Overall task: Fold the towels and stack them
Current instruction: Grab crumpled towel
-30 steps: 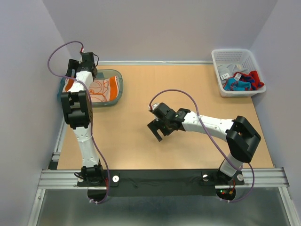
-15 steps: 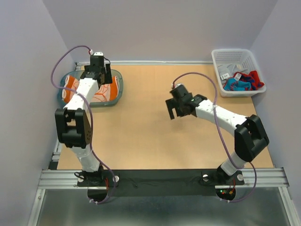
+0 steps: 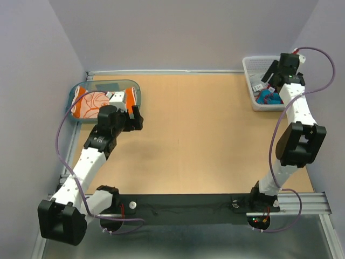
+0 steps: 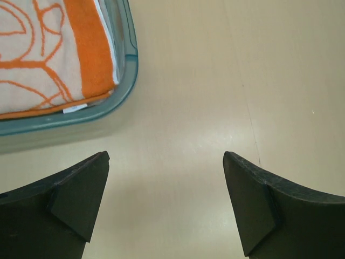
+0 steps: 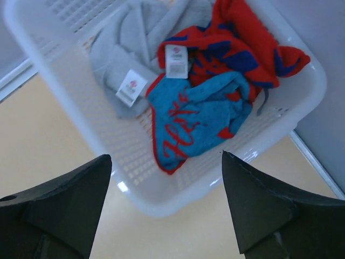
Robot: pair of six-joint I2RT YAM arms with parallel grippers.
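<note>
Tabletop (image 3: 205, 135): a smooth tan board with pale lavender walls standing along its far, left and right edges.

Tray (image 3: 136, 91): translucent teal plastic with rounded corners, sitting at the far left corner. It is holding the orange towel (image 3: 92, 103), a folded terry cloth lying flat with orange curving lines on a pale ground. The left wrist view is adding a small white tag on this towel's near hem, which the overhead view is not resolving.

Basket (image 5: 64, 91): white mesh plastic, sitting at the far right corner. It is holding three crumpled towels:
- The light grey towel (image 5: 135, 38) is lying toward the back.
- The red towel (image 5: 242, 48), with blue marks, is lying against the right wall.
- The teal-blue towel (image 5: 199, 118), red-edged, is lying in front and overlapping both others.

White labels are showing on the grey and red cloths. Only the right wrist view is showing this layering, because in the overhead view the right arm is covering part of the basket.

Left end effector (image 4: 166, 156): hovering over bare tabletop just beside the tray's near right corner, jaws spread wide and gripping nothing.

Right end effector (image 5: 166, 157): hanging above the basket's near rim, jaws parted wide and empty, touching no cloth.
</note>
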